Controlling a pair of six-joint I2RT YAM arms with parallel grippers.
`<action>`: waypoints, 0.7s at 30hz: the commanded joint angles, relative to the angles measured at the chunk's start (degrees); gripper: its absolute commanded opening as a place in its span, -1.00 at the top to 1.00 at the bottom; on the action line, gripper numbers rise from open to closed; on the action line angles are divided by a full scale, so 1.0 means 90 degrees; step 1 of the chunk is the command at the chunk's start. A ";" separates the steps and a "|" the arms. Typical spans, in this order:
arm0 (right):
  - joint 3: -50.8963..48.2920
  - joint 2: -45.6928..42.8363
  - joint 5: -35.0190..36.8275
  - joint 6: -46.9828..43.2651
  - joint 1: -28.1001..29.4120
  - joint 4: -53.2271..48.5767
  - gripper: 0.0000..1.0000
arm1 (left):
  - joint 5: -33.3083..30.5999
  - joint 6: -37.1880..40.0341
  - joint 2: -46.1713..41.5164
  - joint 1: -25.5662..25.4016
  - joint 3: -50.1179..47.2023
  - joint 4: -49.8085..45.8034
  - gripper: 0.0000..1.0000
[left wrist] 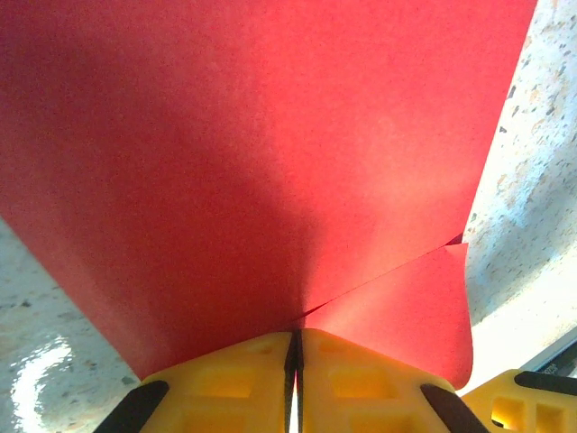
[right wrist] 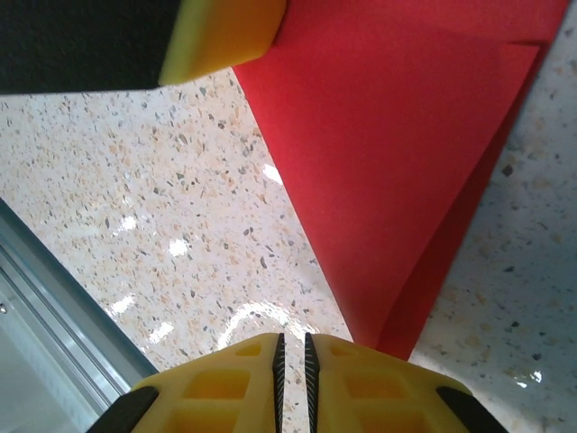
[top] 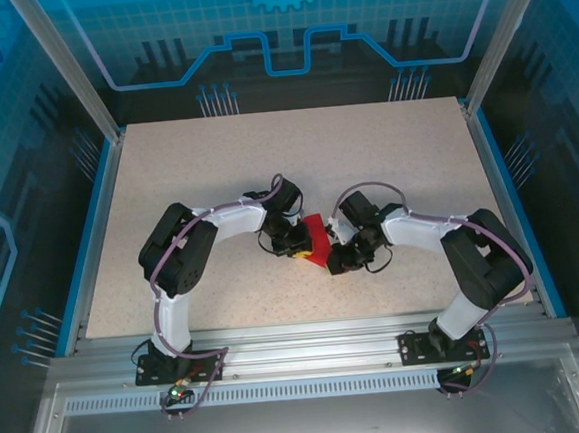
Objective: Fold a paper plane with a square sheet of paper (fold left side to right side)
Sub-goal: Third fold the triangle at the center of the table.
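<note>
The square sheet of paper (top: 317, 236) is bright red, folded into a pointed shape, and lies mid-table between both grippers. In the left wrist view the paper (left wrist: 270, 162) spreads out from my left gripper (left wrist: 297, 336), whose jaws are pressed together on its near edge where a fold line ends. My left gripper (top: 298, 246) sits at the sheet's left edge. My right gripper (top: 334, 253) is at its right. In the right wrist view the jaws of my right gripper (right wrist: 291, 341) stand almost together with bare table in the slit. The paper's point (right wrist: 406, 153) runs under the right finger (right wrist: 379, 379).
The speckled table (top: 365, 150) has blue rims left and right and an aluminium rail (top: 310, 350) along the near edge. The left gripper's yellow finger (right wrist: 225, 36) rests on the paper's left edge in the right wrist view.
</note>
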 commanded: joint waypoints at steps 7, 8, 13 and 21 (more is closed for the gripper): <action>0.0278 0.0447 0.0194 0.0235 -0.0071 -0.0122 0.71 | -0.0619 0.0038 0.0362 -0.0041 -0.0074 -0.0271 0.73; 0.0291 0.0472 0.0235 0.0256 -0.0075 -0.0129 0.71 | -0.0620 0.0038 0.0372 -0.0043 -0.0059 -0.0271 0.73; 0.0294 0.0666 0.0344 0.0342 -0.0134 -0.0190 0.74 | -0.0634 0.0045 0.0370 -0.0046 -0.0068 -0.0290 0.73; 0.0008 0.0370 -0.0124 0.0489 -0.0336 0.0093 0.78 | -0.0649 0.0048 0.0372 -0.0041 -0.0063 -0.0290 0.73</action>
